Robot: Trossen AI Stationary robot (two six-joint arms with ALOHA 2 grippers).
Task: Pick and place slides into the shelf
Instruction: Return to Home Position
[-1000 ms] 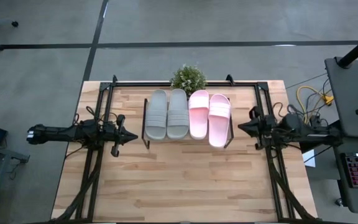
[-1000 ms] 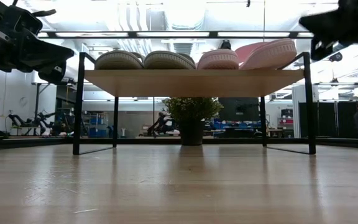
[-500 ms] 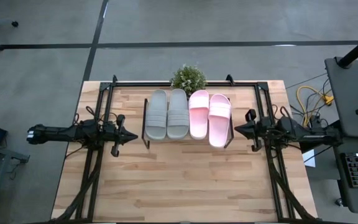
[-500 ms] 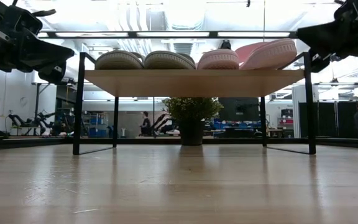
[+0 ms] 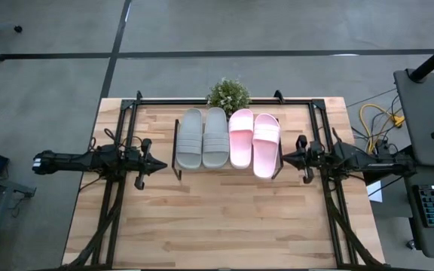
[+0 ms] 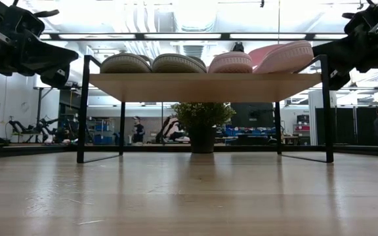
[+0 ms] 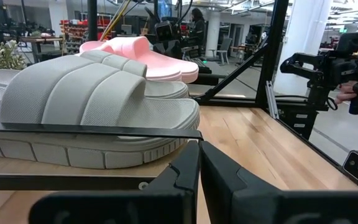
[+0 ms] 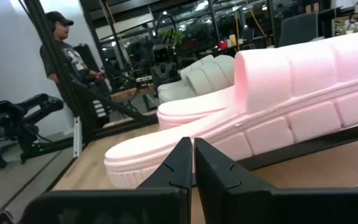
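The shelf (image 6: 202,87) stands at the far middle of the table (image 5: 224,218), and the plant (image 5: 228,95) is just behind it. Four slides (image 5: 215,138) lie side by side on the shelf; the rightmost slide (image 5: 266,143) sits tilted at its right end. My left gripper (image 5: 160,163) hangs left of the shelf, and my right gripper (image 5: 285,158) hangs just beside its right end.

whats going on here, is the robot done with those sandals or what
Nothing is being handled right now. The grey-green pair and pink pair sit on top of the shelf, with the outer pink slide tilted. The left end effector and right end effector hover shut and empty at either end of the shelf.
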